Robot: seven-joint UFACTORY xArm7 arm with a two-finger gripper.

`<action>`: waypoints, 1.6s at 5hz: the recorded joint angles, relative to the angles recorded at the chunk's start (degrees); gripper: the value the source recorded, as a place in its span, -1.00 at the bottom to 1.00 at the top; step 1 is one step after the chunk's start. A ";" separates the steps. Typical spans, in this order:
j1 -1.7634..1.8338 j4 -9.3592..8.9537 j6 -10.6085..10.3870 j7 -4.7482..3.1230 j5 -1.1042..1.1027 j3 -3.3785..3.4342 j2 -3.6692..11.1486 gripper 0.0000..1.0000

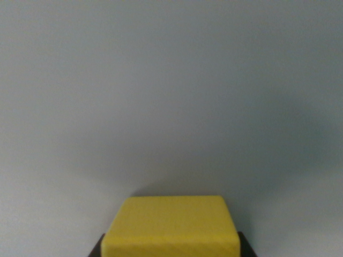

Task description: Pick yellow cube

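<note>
The yellow cube (171, 227) fills the bottom middle of the wrist view, its top face and front edge showing, its lower part cut off by the frame. Only two dark finger corners of my gripper (171, 250) are visible, one at the cube's left side (96, 249) and one at its right side (245, 246). Both lie flush against the cube, so the gripper looks shut on it. The rest of the fingers is out of frame.
A plain grey-white surface (171, 96) takes up the rest of the view. A soft dark shadow (300, 139) spreads over its right part and around the cube's far edge.
</note>
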 joint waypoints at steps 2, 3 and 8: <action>0.01 0.39 0.61 0.02 -0.03 -0.01 -0.22 1.00; 0.02 1.03 1.61 0.05 -0.08 -0.03 -0.58 1.00; 0.06 2.83 4.44 0.14 -0.22 -0.08 -1.61 1.00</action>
